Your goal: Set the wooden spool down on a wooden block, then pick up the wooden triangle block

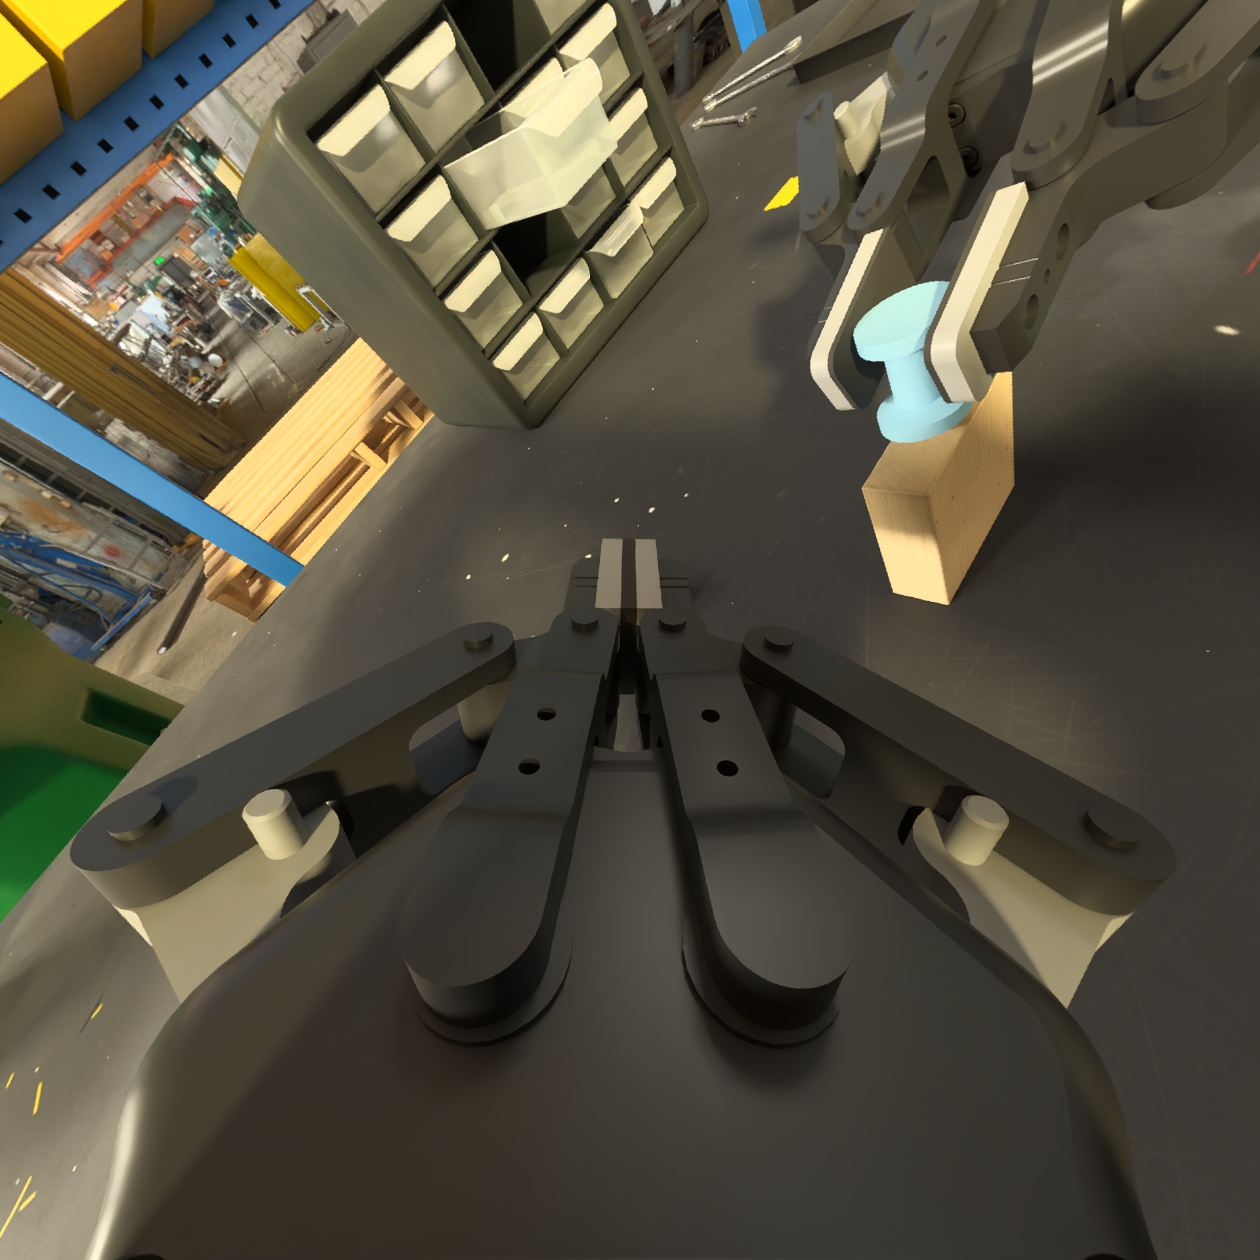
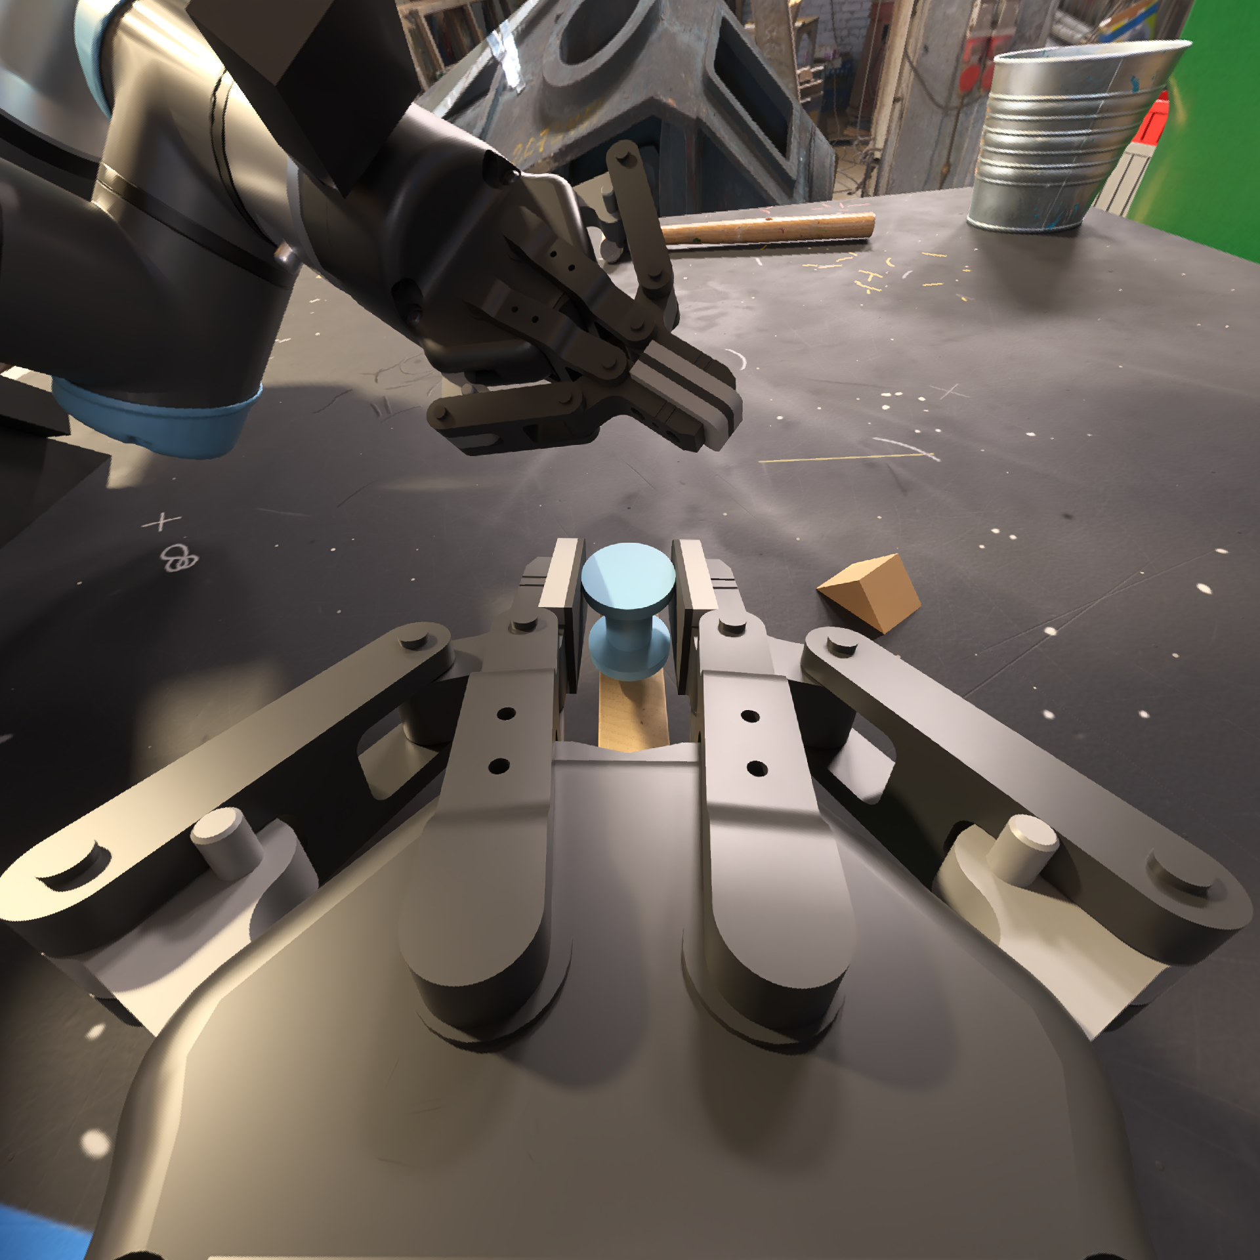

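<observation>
My right gripper (image 2: 628, 559) is shut on the light blue spool (image 2: 627, 586), gripping its upper flange. The spool stands upright, its lower flange at the top face of a tall wooden block (image 2: 631, 712). The left wrist view shows the same right gripper (image 1: 903, 390), spool (image 1: 894, 335) and block (image 1: 944, 508) at its upper right. The wooden triangle block (image 2: 873, 592) lies on the dark table to the right of my right gripper. My left gripper (image 1: 628, 571) is shut and empty, hovering above the table; it also shows in the right wrist view (image 2: 706, 409).
A dark green drawer cabinet (image 1: 382, 286) with one drawer pulled out stands at the table's edge. Wrenches (image 1: 740, 82) lie behind it. A green bin (image 1: 48, 784) sits off the table. A metal bucket (image 2: 1050, 143) and a wooden rod (image 2: 767, 228) lie at the far side.
</observation>
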You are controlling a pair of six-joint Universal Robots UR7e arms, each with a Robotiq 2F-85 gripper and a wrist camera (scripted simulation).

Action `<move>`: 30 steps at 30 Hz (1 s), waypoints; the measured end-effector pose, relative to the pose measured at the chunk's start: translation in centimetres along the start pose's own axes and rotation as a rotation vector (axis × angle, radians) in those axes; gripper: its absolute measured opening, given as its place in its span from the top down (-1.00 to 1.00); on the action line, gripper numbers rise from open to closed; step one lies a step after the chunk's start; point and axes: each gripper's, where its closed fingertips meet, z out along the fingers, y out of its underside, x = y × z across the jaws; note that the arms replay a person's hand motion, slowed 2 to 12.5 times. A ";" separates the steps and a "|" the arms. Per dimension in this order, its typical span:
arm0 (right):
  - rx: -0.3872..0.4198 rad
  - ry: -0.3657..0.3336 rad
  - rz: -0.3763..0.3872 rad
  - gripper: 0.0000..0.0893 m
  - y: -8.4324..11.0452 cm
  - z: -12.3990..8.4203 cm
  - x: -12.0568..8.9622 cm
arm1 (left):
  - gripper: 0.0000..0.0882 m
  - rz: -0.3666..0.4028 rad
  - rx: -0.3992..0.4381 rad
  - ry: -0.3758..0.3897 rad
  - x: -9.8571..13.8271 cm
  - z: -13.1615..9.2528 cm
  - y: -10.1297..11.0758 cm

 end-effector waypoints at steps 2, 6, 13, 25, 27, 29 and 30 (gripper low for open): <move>-0.001 0.000 0.000 0.50 0.0 0.0 0.0 | 1.00 0.000 -0.001 0.001 0.0 0.0 0.0; -0.003 0.001 0.000 0.50 0.0 0.0 0.0 | 1.00 0.000 0.000 0.002 0.0 0.0 0.0; -0.006 0.002 0.000 0.50 0.1 0.1 0.0 | 1.00 0.003 -0.002 0.003 0.1 0.1 0.0; -0.009 0.005 0.001 0.50 0.1 0.1 0.1 | 1.00 0.008 -0.008 0.004 0.2 0.1 0.2; -0.009 0.006 0.000 0.50 0.1 0.1 0.1 | 1.00 0.008 -0.009 0.005 0.2 0.1 0.2; -0.009 0.006 0.000 0.50 0.1 0.1 0.1 | 1.00 0.007 -0.009 0.005 0.2 0.1 0.2; -0.009 0.006 0.000 0.50 0.1 0.1 0.1 | 1.00 0.007 -0.009 0.005 0.2 0.1 0.2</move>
